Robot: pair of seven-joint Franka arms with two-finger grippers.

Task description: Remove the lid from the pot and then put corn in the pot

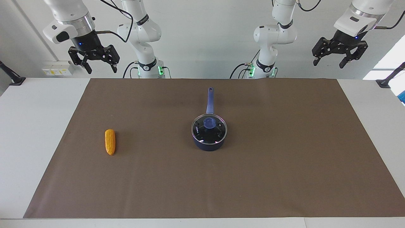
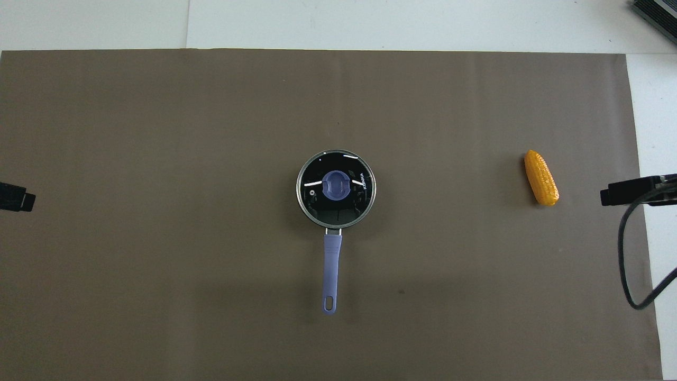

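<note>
The navy pot point(image 1: 208, 146) stands in the middle of the brown mat, its long blue handle point(image 1: 209, 100) pointing toward the robots. The glass lid point(image 1: 200, 132) with its blue knob point(image 1: 209, 123) sits on the pot. In the overhead view the lid point(image 2: 317, 206) covers the pot, whose handle point(image 2: 332, 264) sticks out. The corn point(image 1: 110, 142) lies on the mat toward the right arm's end, also in the overhead view point(image 2: 540, 177). My right gripper point(image 1: 100, 67) hangs open and empty, high over the mat's right side. My left gripper point(image 1: 329, 64) hangs open and empty likewise. Both arms wait.
The brown mat point(image 1: 284, 164) covers most of the white table point(image 1: 25, 126). A black cable point(image 2: 629, 254) hangs by the right gripper's tip point(image 2: 629, 193). The left gripper's tip point(image 2: 16, 197) shows at the mat's edge.
</note>
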